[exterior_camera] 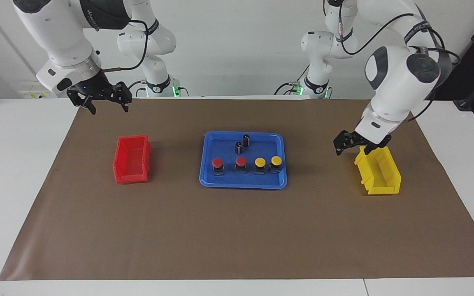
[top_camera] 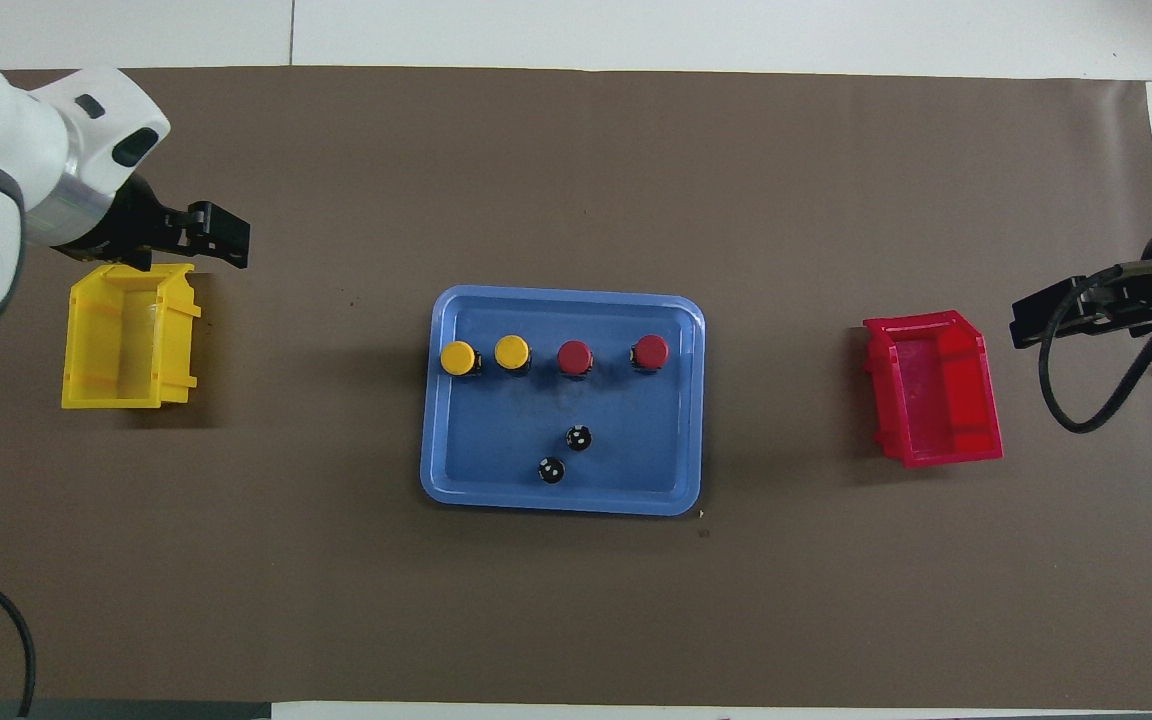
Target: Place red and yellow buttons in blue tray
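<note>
The blue tray (exterior_camera: 224,179) (top_camera: 496,430) lies mid-table. Four buttons stand in a row in it: two red ones (exterior_camera: 217,165) (exterior_camera: 241,164) (top_camera: 650,351) (top_camera: 574,357) toward the right arm's end, and two yellow ones (exterior_camera: 260,165) (exterior_camera: 276,163) (top_camera: 512,353) (top_camera: 458,358) toward the left arm's end. My left gripper (exterior_camera: 351,149) (top_camera: 236,240) is open and empty, in the air by the yellow bin's tray-side corner. My right gripper (exterior_camera: 108,107) (top_camera: 1021,325) is open and empty, raised by the red bin, waiting.
Two capless dark cylinders (exterior_camera: 238,147) (exterior_camera: 246,140) (top_camera: 579,437) (top_camera: 551,470) stand in the tray, nearer to the robots than the buttons. An empty yellow bin (exterior_camera: 379,170) (top_camera: 126,335) and an empty red bin (exterior_camera: 132,159) (top_camera: 936,390) sit on the brown mat on either side.
</note>
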Robot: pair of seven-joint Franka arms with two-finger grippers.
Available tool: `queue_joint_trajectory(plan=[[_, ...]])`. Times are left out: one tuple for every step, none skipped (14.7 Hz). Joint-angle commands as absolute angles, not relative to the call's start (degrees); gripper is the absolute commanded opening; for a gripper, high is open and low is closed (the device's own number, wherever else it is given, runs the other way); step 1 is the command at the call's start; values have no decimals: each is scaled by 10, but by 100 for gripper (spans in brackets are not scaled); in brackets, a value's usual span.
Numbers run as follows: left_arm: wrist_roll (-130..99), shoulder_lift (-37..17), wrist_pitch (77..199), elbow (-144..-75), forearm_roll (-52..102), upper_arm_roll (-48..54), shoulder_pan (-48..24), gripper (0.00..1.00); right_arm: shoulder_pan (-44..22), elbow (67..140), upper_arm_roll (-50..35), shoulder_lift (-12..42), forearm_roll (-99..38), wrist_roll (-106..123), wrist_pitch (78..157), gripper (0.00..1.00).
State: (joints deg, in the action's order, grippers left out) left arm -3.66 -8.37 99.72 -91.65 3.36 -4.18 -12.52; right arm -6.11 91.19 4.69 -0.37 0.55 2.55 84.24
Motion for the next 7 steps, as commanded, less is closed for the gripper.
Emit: queue_joint_trajectory(plan=[[-15,-54,937,-896,33,-38,-99,100,-61,925,47,-18,4,26,840,100],[-2,-52,913,-882,35,-38,-96,100,-61,925,47,-18,4,26,840,100],[5,-34,900,-880,35,-35,-96,100,-60,925,47,-18,4,26,840,100],[7,-10,896,-889,35,-34,-97,100,-60,925,47,-18,4,26,840,100],[6,2,893,-901,35,-34,-97,100,-60,925,47,-18,4,26,840,100],[5,7,892,-899,35,-34,-97,100,-61,926,47,-18,4,26,840,100],[6,8,889,-899,35,-34,-97,100,-61,925,47,-18,4,26,841,100]])
